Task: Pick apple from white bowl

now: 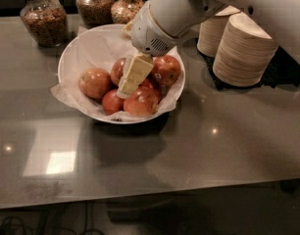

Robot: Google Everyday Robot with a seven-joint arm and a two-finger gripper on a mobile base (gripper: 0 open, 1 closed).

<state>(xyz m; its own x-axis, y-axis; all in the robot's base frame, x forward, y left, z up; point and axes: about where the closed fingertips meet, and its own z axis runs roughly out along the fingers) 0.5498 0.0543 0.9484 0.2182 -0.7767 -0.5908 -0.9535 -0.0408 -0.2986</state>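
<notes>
The white bowl [76, 53], lined with crumpled white paper, sits on the grey table and holds several apples. The apple [94, 82], large and red with a yellow-orange blush, lies at the bowl's left side. My gripper [126, 88], cream-coloured under a white wrist, reaches down into the middle of the pile, just right of that apple. It is over a smaller red apple [112, 102] and a big front apple [142, 101]. A red apple [165, 70] lies at the right. A dark-red apple [118, 70] is partly hidden behind the gripper.
Glass jars [43, 19] of dry food stand behind the bowl at the back left. Stacks of tan paper bowls [243, 53] stand at the back right. My white arm [189, 9] crosses above the bowl's back rim. The table's front edge [150, 195] runs across the bottom.
</notes>
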